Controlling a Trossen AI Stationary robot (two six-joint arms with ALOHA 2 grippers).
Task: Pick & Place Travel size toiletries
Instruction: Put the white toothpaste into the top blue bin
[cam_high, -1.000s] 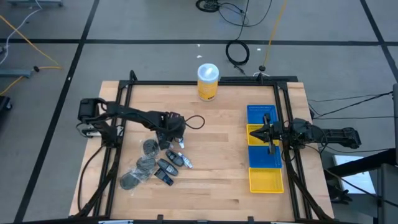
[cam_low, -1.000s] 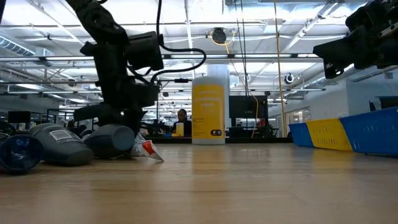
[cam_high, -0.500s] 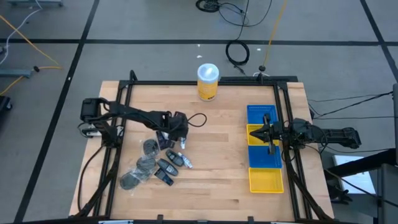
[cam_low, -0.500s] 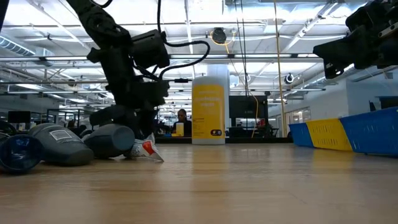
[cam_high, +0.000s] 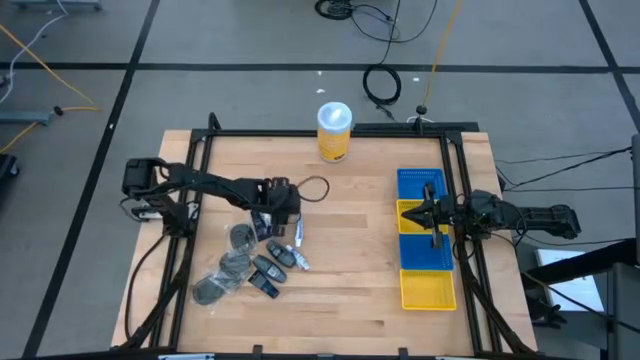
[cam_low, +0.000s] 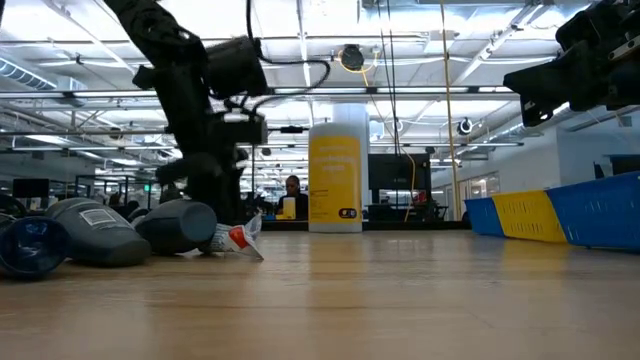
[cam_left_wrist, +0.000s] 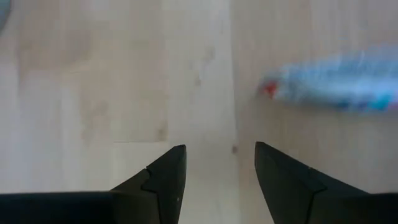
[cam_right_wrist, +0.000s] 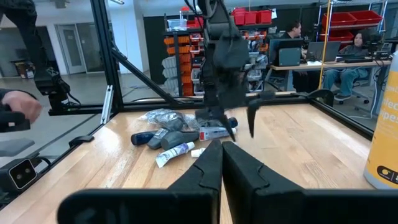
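The travel size toiletries (cam_high: 250, 262) lie in a loose heap on the table's left near part. The heap holds round grey flat jars (cam_high: 241, 236), dark oblong pieces (cam_high: 268, 273) and white tubes with blue marks (cam_high: 297, 235). In the low view the dark pieces (cam_low: 180, 225) and a red-capped tube (cam_low: 238, 239) rest on the wood. My left gripper (cam_high: 283, 212) points down just beyond the heap's far right side, open and empty. In its wrist view (cam_left_wrist: 219, 152) bare wood lies between the fingers and a blurred tube (cam_left_wrist: 336, 93) lies off to one side. My right gripper (cam_high: 432, 215) is shut above the bins.
A tall yellow canister with a white lid (cam_high: 334, 132) stands near the far edge. A row of blue and yellow bins (cam_high: 425, 250) sits along the right side. Black frame rails (cam_high: 205, 150) border the table. People sit at desks in the room behind (cam_right_wrist: 292, 37).
My left gripper has risen a little from the heap and shifted slightly toward the table's right. Its wrist has turned as it went. A white tube at the heap's far right has shifted a little to the right; the other toiletries stay where they were. My right arm has kept still.
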